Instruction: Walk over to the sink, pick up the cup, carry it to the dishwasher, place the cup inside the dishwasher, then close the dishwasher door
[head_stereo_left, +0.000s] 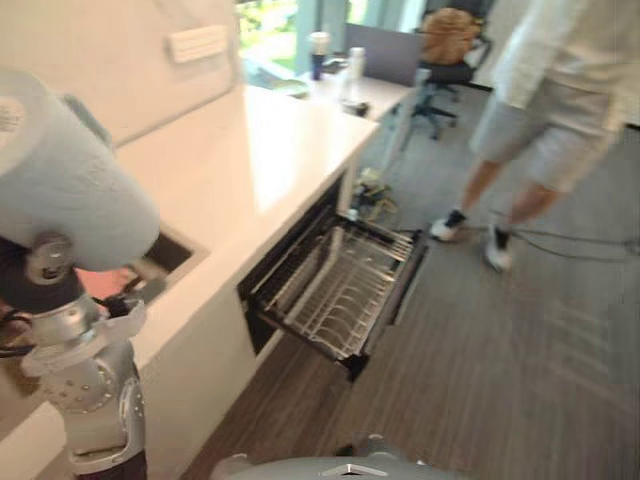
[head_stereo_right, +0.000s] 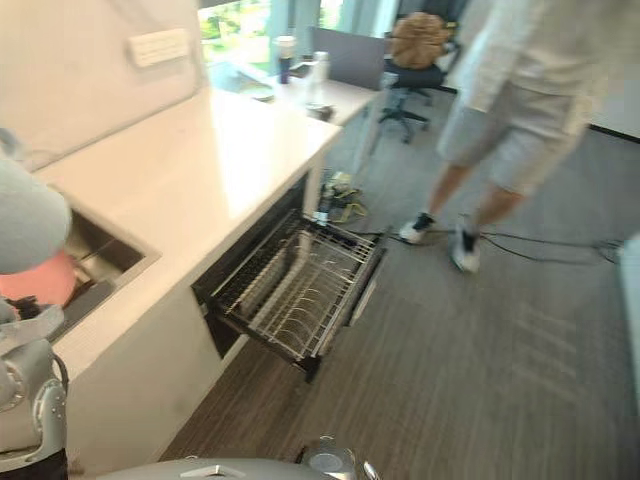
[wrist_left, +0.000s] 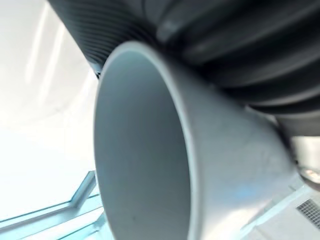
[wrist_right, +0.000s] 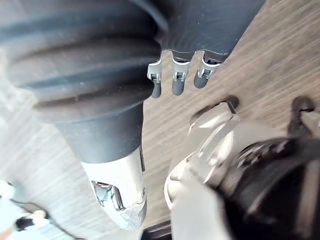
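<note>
My left hand (wrist_left: 240, 55) is clamped round the cup (head_stereo_left: 70, 180), lifted clear of the counter (head_stereo_left: 260, 150) for the dishwasher rack (head_stereo_left: 345, 285) ahead; my right hand (wrist_right: 174, 80) hangs slack, empty.

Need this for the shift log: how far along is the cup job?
Done: the cup is out of the sink, raised at the left hand. In hand: the carry, with the dishwasher ahead standing open, its rack pulled out without the cup. Left: set the cup in the rack and shut the dishwasher. The right hand hangs open, holding nothing.
</note>
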